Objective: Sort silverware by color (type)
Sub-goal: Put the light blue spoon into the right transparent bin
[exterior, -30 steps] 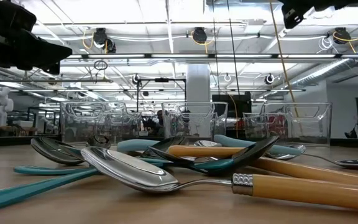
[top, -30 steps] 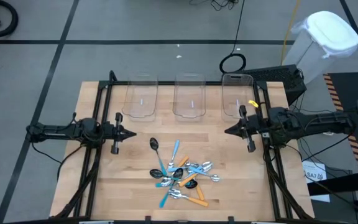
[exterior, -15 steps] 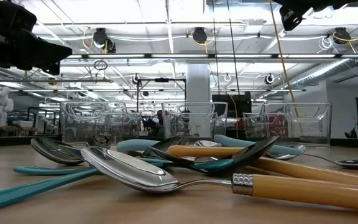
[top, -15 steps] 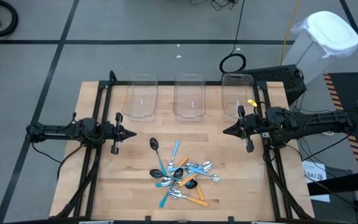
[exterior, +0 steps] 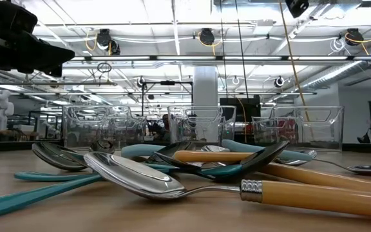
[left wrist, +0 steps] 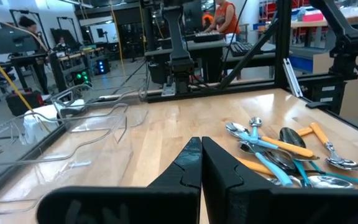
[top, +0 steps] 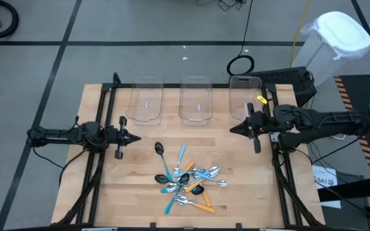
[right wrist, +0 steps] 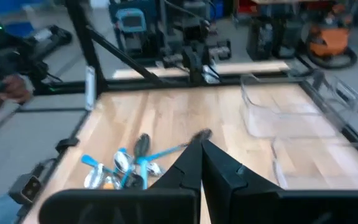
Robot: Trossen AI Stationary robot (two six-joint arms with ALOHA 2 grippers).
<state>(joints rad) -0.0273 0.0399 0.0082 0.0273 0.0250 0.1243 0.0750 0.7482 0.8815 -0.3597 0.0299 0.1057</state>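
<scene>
While both arms hang over the wooden table (top: 140, 192), the spoons (top: 188, 179) lie untouched in a loose heap near the table's front edge, well in front of the three clear bins (top: 194, 99) lined along its far edge. One black-bowled spoon with a teal handle (top: 160, 153) lies a little apart from the heap, on the side toward the bins and the left arm. In the heap, light-blue and orange handles cross over shiny silver bowls and teal handles with black bowls.

Between the heap and the bins, off to the left side, the left gripper (top: 135, 138) points inward; its fingers (left wrist: 188, 168) are pressed together and hold nothing. Opposite it, the right gripper (top: 234, 130) is close to the rightmost bin, its fingers (right wrist: 194, 163) likewise closed tight and empty.
</scene>
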